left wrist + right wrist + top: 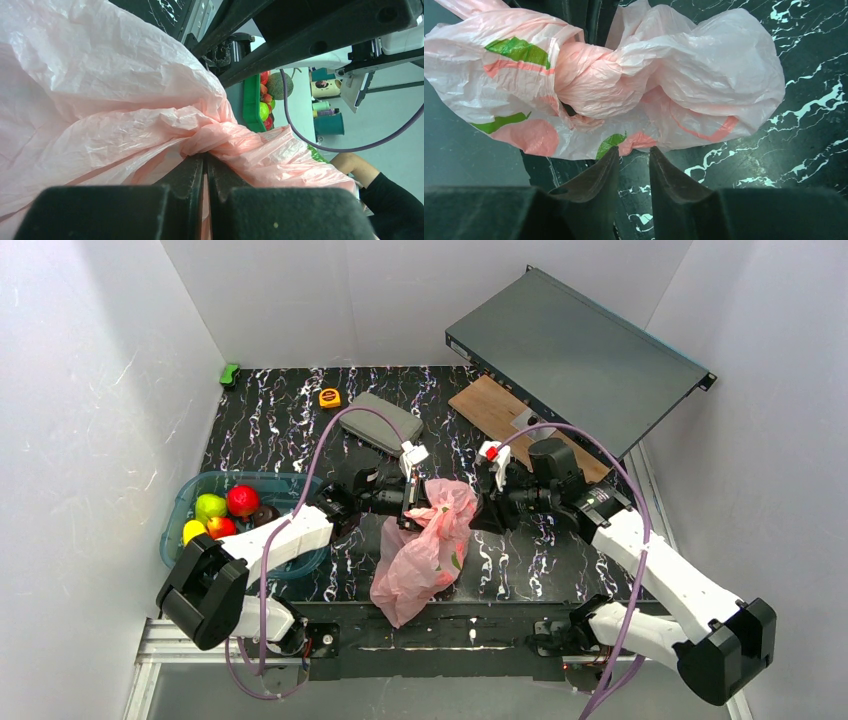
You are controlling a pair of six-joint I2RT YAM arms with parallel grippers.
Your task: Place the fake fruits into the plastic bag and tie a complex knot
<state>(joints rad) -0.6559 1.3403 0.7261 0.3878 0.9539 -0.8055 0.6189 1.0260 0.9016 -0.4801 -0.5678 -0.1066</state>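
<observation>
Left hand (206, 159) pinches plastic bag (420, 560) beside knot (589, 80); right hand (631, 156) narrow, empty. Knot looks formed, yet fake fruits (241, 500) sit in teal tub (250, 476): loading incomplete.

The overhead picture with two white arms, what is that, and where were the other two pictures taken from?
Those are two robot arms bolted at the near edge of a black marbled table, seen from a camera above and behind them. The other two pictures come from cameras on their wrists, looking along the fingers. Between the arms is a pink plastic bag with a knot twisted in its top. The left gripper is shut on the bag; the right gripper stands slightly open just short of it, holding nothing. Some fake fruits sit in a teal tub at the left.
</observation>
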